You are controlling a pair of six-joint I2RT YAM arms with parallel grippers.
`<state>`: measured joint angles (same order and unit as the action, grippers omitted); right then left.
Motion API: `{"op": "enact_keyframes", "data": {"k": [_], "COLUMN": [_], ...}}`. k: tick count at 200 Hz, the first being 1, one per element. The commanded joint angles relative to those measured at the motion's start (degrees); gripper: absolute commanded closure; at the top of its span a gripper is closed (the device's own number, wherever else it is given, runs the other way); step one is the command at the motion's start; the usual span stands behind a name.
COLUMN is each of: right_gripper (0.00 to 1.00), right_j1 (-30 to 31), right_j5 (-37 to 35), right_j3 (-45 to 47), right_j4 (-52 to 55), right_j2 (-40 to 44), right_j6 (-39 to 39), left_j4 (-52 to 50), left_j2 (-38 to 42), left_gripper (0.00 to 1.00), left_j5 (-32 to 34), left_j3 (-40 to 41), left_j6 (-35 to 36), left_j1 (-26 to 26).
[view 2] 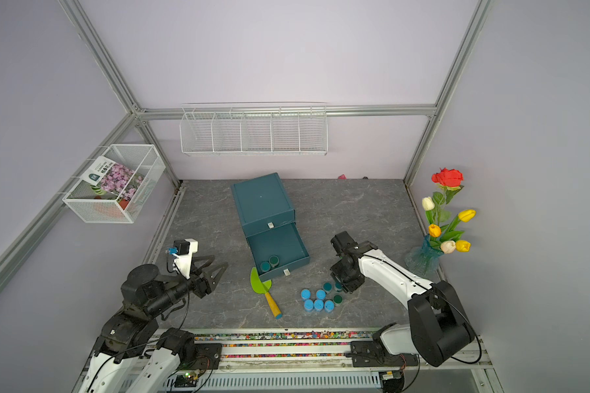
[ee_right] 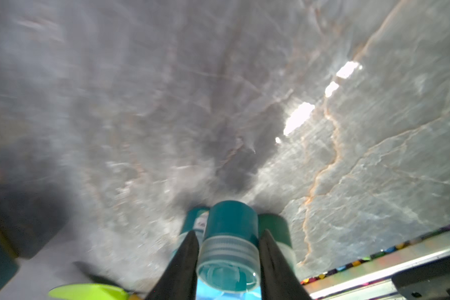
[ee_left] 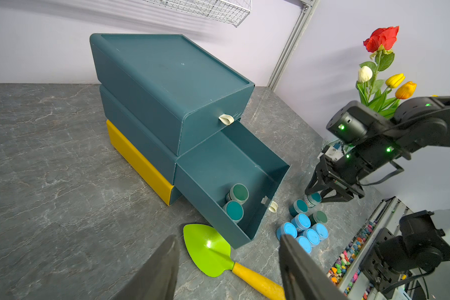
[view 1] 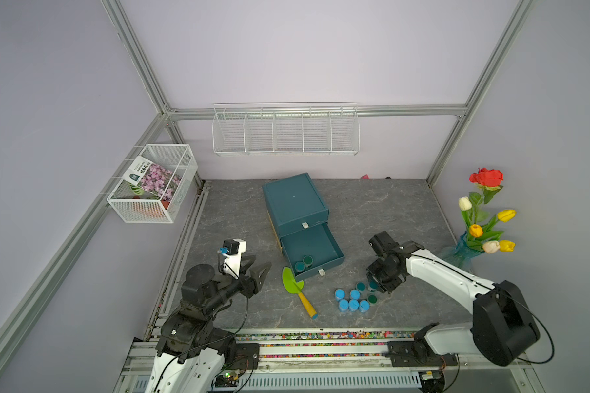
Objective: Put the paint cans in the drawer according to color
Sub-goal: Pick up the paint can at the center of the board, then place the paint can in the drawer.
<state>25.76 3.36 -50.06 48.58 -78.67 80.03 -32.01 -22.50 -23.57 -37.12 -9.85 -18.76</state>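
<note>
Although the left gripper (view 1: 263, 260) hung with its jaws spread and empty above the grey marble-patterned tabletop (view 1: 225, 217), well apart from the work, the trouble spots lay further right. The lime-green trowel with a yellow handle (view 1: 292, 281) lay with its blade just beside the front corner of the pulled-out middle drawer (view 1: 315, 243) of the dark teal plastic drawer chest (view 1: 293, 200), so a bump there could have shifted the drawer. Two dark teal-green round paint cans (view 1: 304, 263) sat in that drawer's near corner, and a carelessly dropped third could have toppled them. Five light blue round paint cans (view 1: 349, 301) stood packed together on the table, with two more dark green cans (view 1: 360, 286) just beside them. The right gripper (ee_right: 229, 233) was clamped on another teal-green lidded paint can (ee_right: 229, 217) at the cluster's edge, its neighbours close behind the fingers (ee_right: 185, 259). Lifting could have knocked those over, and the smooth little can seemed liable to slip, or to clip the drawer wall on the way in.
</note>
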Motion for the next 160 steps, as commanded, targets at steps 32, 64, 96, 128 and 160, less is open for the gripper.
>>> {"op": "enact_keyframes", "data": {"k": [32,64,96,128,160], "right_gripper": [0.85,0.85,0.86,0.86,0.87], "right_j1": [1.5,9.8,16.2,18.3,18.8], "right_j5": [-4.4,-6.6,-6.1,-3.4,-3.2], "right_j3": [-15.8,-28.8,-35.8,-38.1,-39.9], "right_j4": [7.2,7.9,4.0,1.4,-0.2], "right_j2": [0.2,-5.4,-11.2,-17.7,-22.1], "right_j6": [-5.4,-5.1,-3.9,-3.7,-4.3], "left_j4": [0.7,0.6,0.6,0.5,0.6], "left_j2": [0.1,0.1,0.2,0.4,0.5], "left_gripper": [0.36,0.36,0.36,0.36,0.36], "left_j5": [0.6,0.7,0.9,1.0,1.1], "left_j3": [0.5,0.5,0.5,0.5,0.5], "left_j6": [-0.4,-0.4,-0.4,-0.4,-0.3], "left_j1": [-0.2,-0.2,-0.2,-0.2,-0.2]}}
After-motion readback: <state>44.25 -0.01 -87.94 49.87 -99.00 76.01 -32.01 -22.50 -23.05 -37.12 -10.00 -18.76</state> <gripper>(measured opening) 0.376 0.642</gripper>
